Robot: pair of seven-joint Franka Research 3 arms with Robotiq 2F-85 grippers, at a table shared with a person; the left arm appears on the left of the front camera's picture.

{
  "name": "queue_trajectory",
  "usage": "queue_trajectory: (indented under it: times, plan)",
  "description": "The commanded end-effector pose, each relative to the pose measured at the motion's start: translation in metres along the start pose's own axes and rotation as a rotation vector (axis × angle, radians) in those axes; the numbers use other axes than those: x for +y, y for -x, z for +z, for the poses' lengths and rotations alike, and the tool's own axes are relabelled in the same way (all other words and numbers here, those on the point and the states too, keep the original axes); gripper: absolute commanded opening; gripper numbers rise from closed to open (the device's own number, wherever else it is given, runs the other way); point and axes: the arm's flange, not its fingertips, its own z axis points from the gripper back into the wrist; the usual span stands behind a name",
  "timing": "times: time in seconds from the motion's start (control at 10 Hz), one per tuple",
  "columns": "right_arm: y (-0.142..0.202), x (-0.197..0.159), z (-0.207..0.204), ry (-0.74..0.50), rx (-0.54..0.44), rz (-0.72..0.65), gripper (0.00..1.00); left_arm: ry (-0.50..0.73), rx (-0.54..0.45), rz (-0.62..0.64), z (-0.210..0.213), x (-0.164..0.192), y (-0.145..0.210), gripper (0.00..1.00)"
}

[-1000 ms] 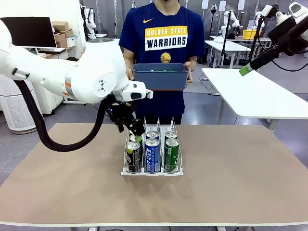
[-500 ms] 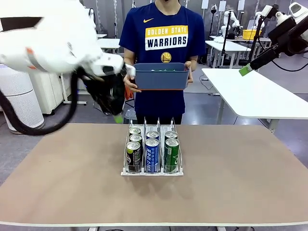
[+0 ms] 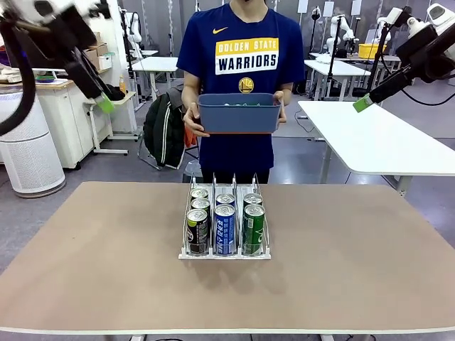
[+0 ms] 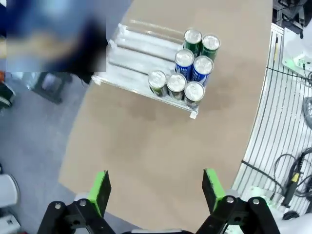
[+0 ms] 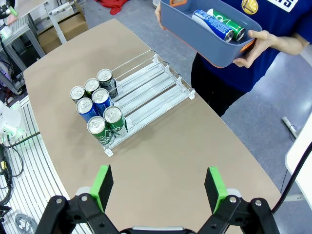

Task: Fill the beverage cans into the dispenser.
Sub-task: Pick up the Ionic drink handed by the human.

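Fingers (image 4: 101,191) of my left gripper (image 4: 156,189) and right gripper (image 5: 158,186) are spread wide and hold nothing, high above the brown tabletop (image 3: 355,263). Seven slim beverage cans (image 3: 225,226) crowd the near end of the clear three-lane wire dispenser (image 5: 155,84), whose far lanes are bare. Open table surrounds it, and a person holds a blue-grey plastic bin (image 3: 238,114) beyond the far edge.

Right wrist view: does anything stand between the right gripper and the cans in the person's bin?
Nothing visible does. The right gripper hangs open above the table, and the cans lie exposed in the open-topped bin that the person's hands hold beyond the far edge. The dispenser sits lower and aside.
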Motion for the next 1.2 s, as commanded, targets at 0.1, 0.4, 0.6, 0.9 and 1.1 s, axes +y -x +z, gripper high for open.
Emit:
queue_trajectory:
  times: [0.1, 0.4, 0.6, 0.9, 1.1]
  plan:
    - [0.001, 0.001, -0.001, -0.001, 0.001, 0.0, 1.0, 0.024, -0.111, 0.038, -0.003, 0.029, 0.027, 1.0]
    - [0.001, 0.001, -0.001, -0.001, 0.001, 0.0, 1.0, -0.001, -0.192, 0.14, -0.023, 0.066, 0.055, 1.0]
    - [0.001, 0.001, -0.001, -0.001, 0.001, 0.0, 1.0, 0.011, -0.222, 0.169, -0.037, 0.07, 0.062, 1.0]
    - [0.001, 0.001, -0.001, -0.001, 0.001, 0.0, 1.0, 0.002, -0.203, 0.217, -0.043, 0.072, 0.067, 1.0]
    - [0.001, 0.001, -0.001, -0.001, 0.001, 0.0, 1.0, 0.013, -0.18, 0.209, -0.043, 0.075, 0.063, 1.0]
